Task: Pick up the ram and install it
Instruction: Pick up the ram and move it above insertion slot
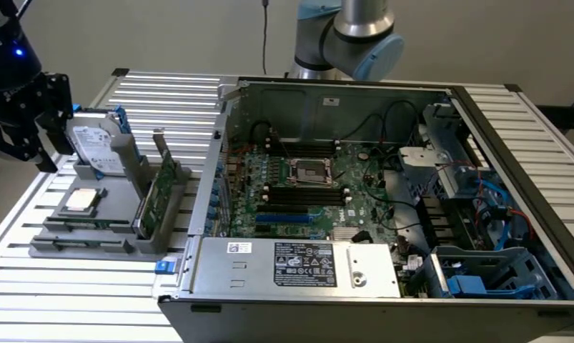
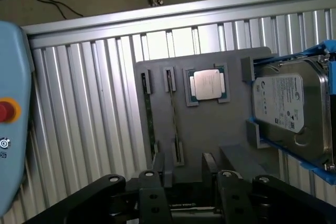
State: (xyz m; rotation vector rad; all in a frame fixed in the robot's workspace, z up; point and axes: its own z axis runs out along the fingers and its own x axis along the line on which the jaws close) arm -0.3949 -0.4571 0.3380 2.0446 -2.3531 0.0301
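well, the claw (image 2: 184, 166) stands partly open, its 2 black fingers (image 2: 211, 166) apart and holding nothing. in the exterior view it hangs over the slatted worktop (image 1: 163, 100) at that view's left, just beside the upright hard drive (image 1: 94, 146) and above the far corner of the grey holder (image 2: 220, 129).

the ram (image 2: 148, 114) sits on edge in a narrow slot of that holder, a thin green strip. a second stick (image 2: 174, 119) of the same kind sits in the parallel slot just beside it, between the ram and the processor (image 2: 207, 85). in the wrist view both sticks run lengthwise away from the claw, and their nearer ends come close to 1 finger. nothing touches them, and the claw stays clear above the holder.

a taller green expansion card (image 1: 158, 193) stands upright in the holder, on the side nearest the open computer case (image 1: 325, 107). the case lies on the worktop to the exterior view's right with its motherboard (image 1: 306, 200) showing. the ram is well apart from the motherboard, not yet installed. a pale blue pendant (image 2: 10, 77) with a red button shows in the wrist view.
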